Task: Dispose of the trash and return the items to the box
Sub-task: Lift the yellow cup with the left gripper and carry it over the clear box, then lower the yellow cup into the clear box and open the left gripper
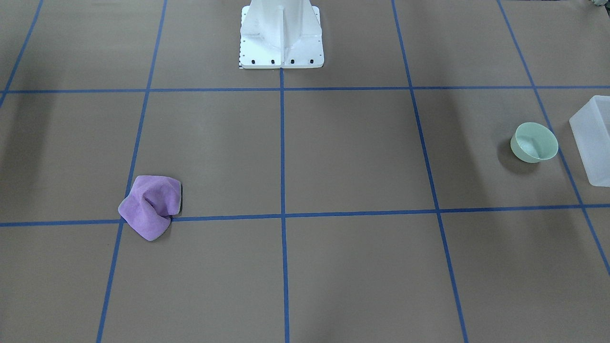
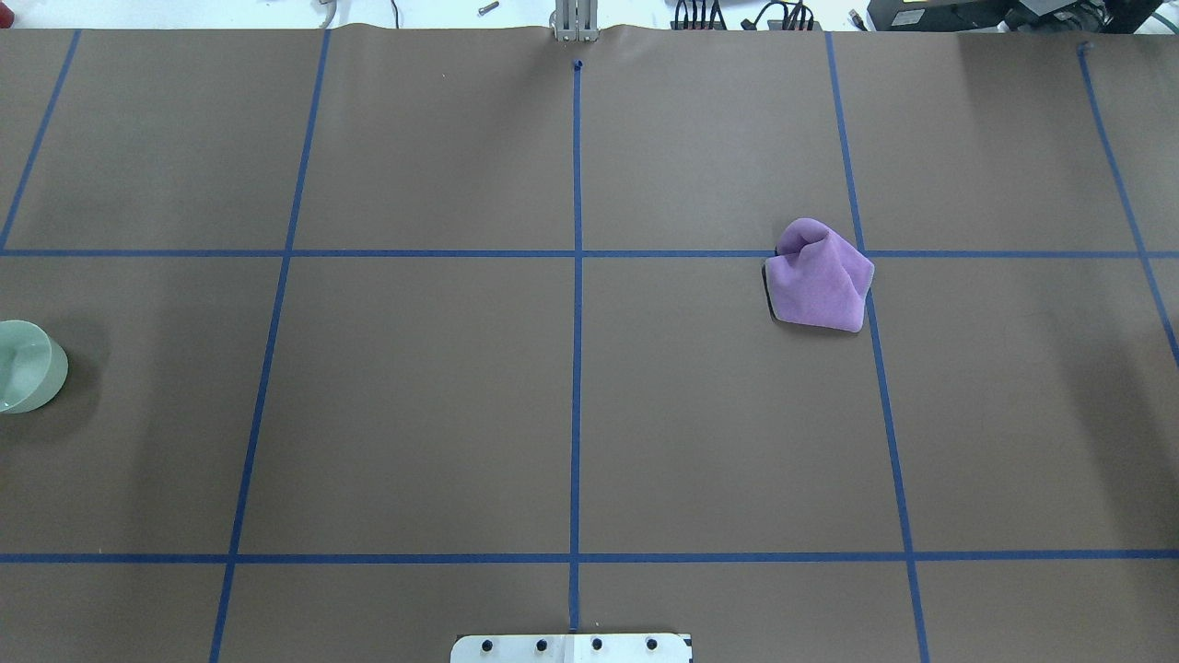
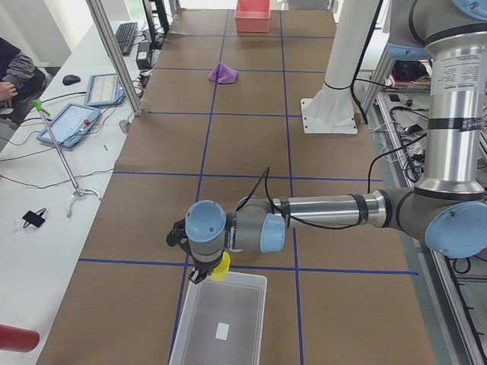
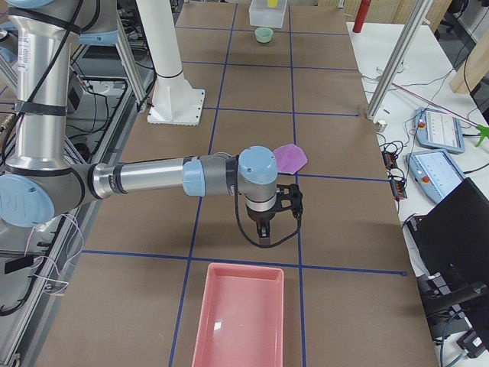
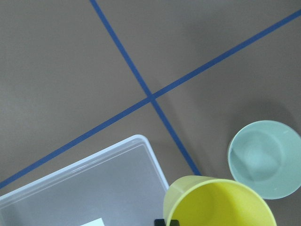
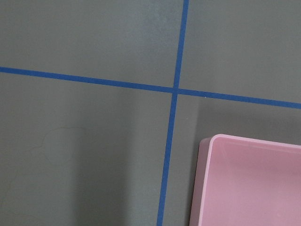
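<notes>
Yellow cup, unseen overhead, shows in left wrist view beside bowl.

The box stands open on top, the yellow cup hanging over its corner. The mint-green bowl stands near that corner. The purple cloth lies well apart.

Silver arms, blue jts (cables, prob.)
</notes>
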Tool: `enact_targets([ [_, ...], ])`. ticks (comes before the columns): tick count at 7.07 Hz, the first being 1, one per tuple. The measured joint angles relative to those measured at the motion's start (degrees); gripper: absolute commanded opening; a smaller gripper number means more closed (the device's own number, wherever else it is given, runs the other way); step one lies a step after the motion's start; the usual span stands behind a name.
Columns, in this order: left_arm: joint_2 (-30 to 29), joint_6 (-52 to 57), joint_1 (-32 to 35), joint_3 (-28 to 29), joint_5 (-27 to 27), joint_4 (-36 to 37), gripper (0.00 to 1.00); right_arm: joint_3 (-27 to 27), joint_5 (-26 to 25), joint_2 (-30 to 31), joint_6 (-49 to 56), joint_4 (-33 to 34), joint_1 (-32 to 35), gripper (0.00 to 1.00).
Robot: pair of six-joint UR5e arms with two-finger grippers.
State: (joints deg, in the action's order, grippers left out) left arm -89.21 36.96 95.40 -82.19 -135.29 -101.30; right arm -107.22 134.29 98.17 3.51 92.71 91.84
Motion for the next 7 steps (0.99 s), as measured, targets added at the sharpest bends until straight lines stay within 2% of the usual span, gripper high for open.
enact_targets([
  [1,-0.3,1.3,0.2,4.8,0.0,-4.4,0.0,0.0,0.0,0.0,0.0,0.0,0.0,1.0],
  [3,0.5,0.1,0.3,9.3,0.1,-10.6,0.0,-0.1,0.0,0.0,0.0,-0.1,0.0,1.0],
  [5,0.6,-7.9,-0.5,15.6,0.1,-22.9,0.0,-0.2,0.0,0.0,0.0,-0.1,0.0,1.0],
  [7,0.4,-12.8,-2.1,17.3,-0.3,-27.7,0.0,-0.3,0.0,0.0,0.0,-0.1,0.0,1.0],
])
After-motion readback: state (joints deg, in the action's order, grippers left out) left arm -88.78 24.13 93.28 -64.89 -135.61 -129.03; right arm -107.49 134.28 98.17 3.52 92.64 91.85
